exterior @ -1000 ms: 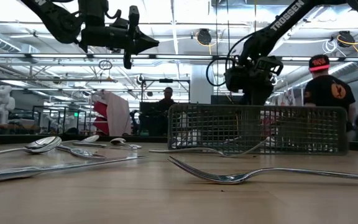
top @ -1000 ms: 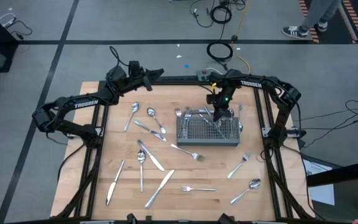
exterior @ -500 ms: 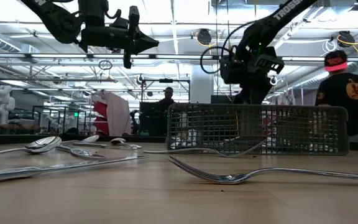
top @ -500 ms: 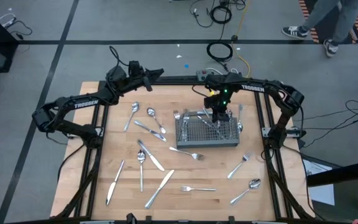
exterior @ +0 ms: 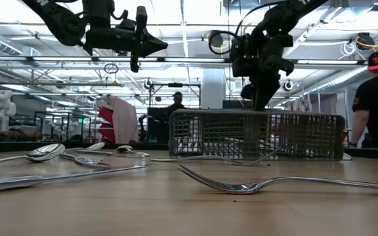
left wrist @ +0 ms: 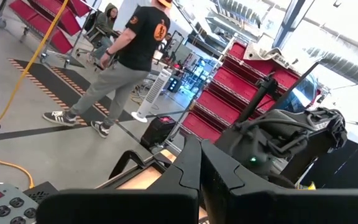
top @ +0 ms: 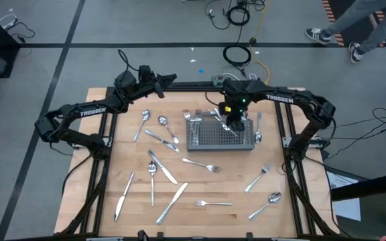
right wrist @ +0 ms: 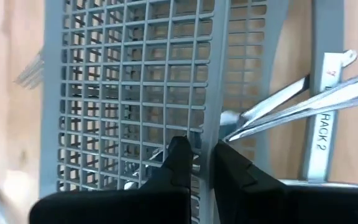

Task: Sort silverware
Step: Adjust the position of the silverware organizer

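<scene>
Now the right pincer (top: 232, 124) is pinched on the gray basket (top: 210, 139) wall; the left pincer (top: 171, 78) waits, squeezed together.

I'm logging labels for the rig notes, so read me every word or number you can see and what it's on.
"TROSSEN": left arm.
"TROSSEN": right arm, small.
"RACK 2" (first letter partly hidden): grey strip beside the mesh basket.
Orange emblem on a person's black shirt: too blurred to read.

silverware (top: 173, 203): shiny polished metal
basket (top: 206, 138): grey wire mesh, matt
bench (top: 233, 221): pale wood, smooth
</scene>
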Controlling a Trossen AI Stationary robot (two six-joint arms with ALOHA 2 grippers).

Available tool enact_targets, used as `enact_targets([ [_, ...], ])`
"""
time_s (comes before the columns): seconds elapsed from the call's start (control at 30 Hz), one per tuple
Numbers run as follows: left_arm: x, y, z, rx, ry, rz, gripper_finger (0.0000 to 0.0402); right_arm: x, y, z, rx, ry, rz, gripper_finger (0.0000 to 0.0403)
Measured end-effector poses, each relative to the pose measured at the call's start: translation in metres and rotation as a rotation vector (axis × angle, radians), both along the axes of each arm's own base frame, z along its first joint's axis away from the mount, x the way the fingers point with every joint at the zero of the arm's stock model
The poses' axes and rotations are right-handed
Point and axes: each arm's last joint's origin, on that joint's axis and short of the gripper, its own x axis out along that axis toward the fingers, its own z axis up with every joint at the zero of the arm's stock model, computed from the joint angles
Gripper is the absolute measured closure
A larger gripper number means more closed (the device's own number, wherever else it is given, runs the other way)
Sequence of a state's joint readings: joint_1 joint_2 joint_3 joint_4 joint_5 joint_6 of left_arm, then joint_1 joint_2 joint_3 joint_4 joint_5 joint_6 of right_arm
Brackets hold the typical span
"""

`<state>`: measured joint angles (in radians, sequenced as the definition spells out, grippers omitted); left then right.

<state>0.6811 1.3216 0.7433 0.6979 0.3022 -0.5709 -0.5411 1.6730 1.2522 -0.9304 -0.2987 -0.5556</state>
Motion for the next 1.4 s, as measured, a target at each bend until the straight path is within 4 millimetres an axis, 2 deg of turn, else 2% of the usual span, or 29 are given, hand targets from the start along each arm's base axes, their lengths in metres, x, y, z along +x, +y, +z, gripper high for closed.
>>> enact_targets([
  [0.3, 0.000, -0.001, 0.000, -0.025, -0.009, -0.022, 0.0394, 0.021, 0.019, 0.003, -0.132, -0.034, -0.007, 0.0387],
  [0.4, 0.002, -0.002, -0.002, -0.050, -0.007, -0.113, 0.0394, 0.025, 0.023, 0.003, -0.147, -0.044, -0.008, 0.0387],
  [0.5, 0.007, -0.001, -0.012, -0.086, 0.027, -0.225, 0.0394, 0.027, 0.026, 0.003, -0.172, -0.038, -0.002, 0.0387],
  [0.73, 0.031, 0.008, -0.037, -0.181, 0.094, -0.294, 0.0394, 0.033, 0.034, 0.003, -0.268, -0.033, 0.010, 0.0387],
  [0.97, 0.066, 0.018, -0.040, -0.227, 0.125, -0.688, 0.0394, 0.034, 0.034, 0.003, -0.266, -0.034, 0.010, 0.0387],
  [1.07, 0.078, 0.025, -0.037, -0.238, 0.148, -0.778, 0.0394, 0.033, 0.034, 0.003, -0.263, -0.033, 0.015, 0.0387],
  [1.27, 0.091, 0.038, -0.043, -0.260, 0.315, -0.817, 0.0394, 0.033, 0.035, 0.003, -0.258, -0.031, 0.022, 0.0387],
  [1.4, 0.087, 0.038, -0.046, -0.176, 0.577, -0.693, 0.0394, 0.033, 0.035, 0.003, -0.257, -0.031, 0.035, 0.0387],
])
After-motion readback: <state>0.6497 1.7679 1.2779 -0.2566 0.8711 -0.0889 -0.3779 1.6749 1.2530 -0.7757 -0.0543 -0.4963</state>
